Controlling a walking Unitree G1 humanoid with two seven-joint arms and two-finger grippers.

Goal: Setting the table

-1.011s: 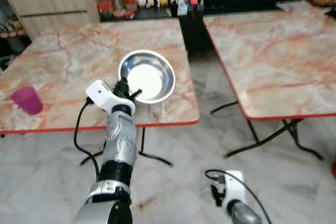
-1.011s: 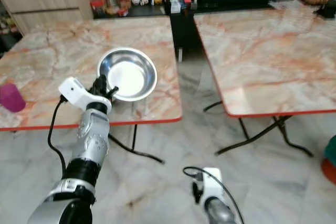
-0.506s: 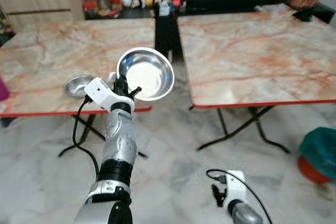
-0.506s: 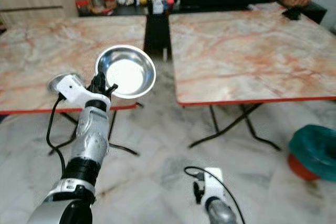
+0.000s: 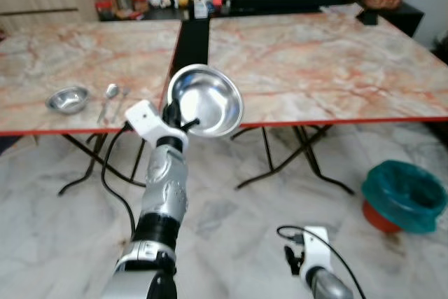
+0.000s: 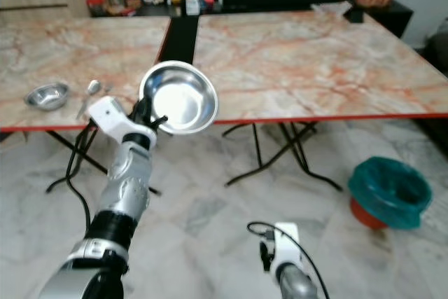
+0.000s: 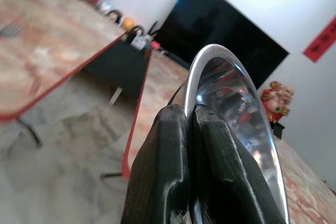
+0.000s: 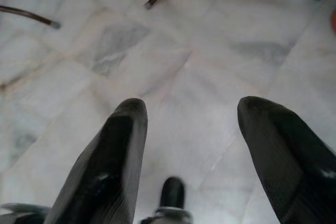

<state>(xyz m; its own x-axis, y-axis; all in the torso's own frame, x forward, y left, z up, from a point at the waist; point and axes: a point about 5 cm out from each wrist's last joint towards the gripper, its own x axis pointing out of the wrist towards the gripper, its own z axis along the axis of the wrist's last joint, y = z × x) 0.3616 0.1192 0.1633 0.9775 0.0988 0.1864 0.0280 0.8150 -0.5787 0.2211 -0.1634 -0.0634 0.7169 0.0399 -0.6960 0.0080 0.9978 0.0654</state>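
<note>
The left gripper [image 5: 175, 113] is raised in front of the robot, its two black fingers [image 7: 173, 166] pressed together on the rim of a steel bowl [image 5: 206, 100], held in the air at the near edge of the right-hand marble table [image 5: 336, 61]. The right gripper [image 8: 189, 150] hangs low over the marble floor [image 8: 173, 51], fingers spread wide and holding nothing.
</note>
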